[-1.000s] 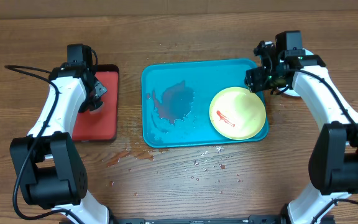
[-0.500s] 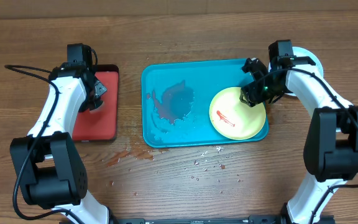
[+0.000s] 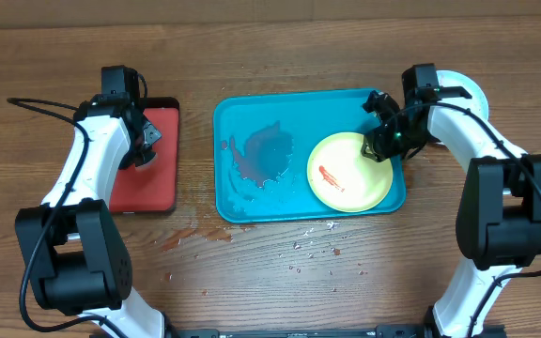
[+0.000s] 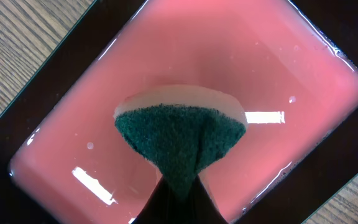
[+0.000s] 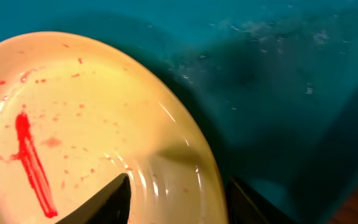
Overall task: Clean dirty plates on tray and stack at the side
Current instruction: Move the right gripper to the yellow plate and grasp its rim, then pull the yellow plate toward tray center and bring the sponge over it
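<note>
Left hand (image 4: pixel 178 198) pinched tight, right hand (image 5: pixel 178 200) spread apart, both arms reaching forward.

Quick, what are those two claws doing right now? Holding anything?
Left gripper: closed, pinching the green sponge.
Right gripper: open, jaws either side of the rim of the yellow-green plate, not clamped.

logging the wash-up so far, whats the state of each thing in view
yellow-green plate, dirty, red smear, lying on the teal tray
teal tray, wet, reddish puddle in its left half
sponge, folded, pinched in the shut left claw over the red tray
red tray, holds pinkish liquid
right claw, open, astride the plate's rim
pale plate, off the tray at the right, mostly hidden
table, splashed in front of the tray
</note>
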`<state>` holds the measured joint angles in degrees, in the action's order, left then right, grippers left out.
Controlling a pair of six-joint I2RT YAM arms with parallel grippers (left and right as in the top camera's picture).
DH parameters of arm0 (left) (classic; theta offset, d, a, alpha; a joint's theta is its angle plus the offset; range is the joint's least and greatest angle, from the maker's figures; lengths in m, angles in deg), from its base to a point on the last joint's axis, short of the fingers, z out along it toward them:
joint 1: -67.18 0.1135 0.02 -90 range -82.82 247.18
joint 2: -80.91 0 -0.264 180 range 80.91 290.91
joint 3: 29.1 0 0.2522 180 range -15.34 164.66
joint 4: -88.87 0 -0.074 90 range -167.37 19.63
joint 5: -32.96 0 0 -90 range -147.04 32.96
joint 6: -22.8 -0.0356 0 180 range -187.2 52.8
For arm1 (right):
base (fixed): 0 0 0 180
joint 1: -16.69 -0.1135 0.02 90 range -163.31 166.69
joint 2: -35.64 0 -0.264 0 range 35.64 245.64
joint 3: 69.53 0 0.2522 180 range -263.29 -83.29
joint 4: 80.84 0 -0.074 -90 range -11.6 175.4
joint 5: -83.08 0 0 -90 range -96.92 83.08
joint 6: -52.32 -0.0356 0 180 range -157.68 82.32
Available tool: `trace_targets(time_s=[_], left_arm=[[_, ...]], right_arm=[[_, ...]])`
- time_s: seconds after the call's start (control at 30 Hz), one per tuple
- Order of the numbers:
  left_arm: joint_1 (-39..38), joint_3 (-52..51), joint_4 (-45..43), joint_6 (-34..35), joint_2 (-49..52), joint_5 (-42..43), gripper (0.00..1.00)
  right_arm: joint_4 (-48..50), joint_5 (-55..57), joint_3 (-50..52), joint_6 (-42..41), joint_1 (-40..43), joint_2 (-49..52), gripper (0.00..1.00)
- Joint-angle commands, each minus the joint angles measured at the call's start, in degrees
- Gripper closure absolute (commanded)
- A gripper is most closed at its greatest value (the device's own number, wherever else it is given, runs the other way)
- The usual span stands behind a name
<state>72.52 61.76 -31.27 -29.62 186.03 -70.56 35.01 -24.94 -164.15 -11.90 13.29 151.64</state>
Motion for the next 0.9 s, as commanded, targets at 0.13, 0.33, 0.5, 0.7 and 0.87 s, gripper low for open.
trace_targets(time_s=[0.13,0.33,0.5,0.7,0.87], left_arm=[[-0.2,-0.2,-0.2,0.5,0.5,0.1,0.96],[-0.2,-0.2,0.0,0.1,0.5,0.2,0.96],[-0.2,-0.2,-0.5,0.1,0.5,2.8,0.96],[-0.2,-0.2,-1.7,-5.5,0.5,8.0,0.96],[-0.2,-0.2,-4.1,-13.0,0.5,18.6,0.96]], right_arm=[[0.4,8.5,-0.2,-14.2,-5.9,0.2,0.28],[-2.4,10.3,-0.2,-15.3,-5.4,0.2,0.43],[-2.4,10.0,-0.2,-15.3,-5.6,0.2,0.64],[-1.2,7.6,-0.1,-15.4,-5.6,0.2,0.89],[2.4,2.4,-0.1,-20.4,-5.7,0.2,0.96]])
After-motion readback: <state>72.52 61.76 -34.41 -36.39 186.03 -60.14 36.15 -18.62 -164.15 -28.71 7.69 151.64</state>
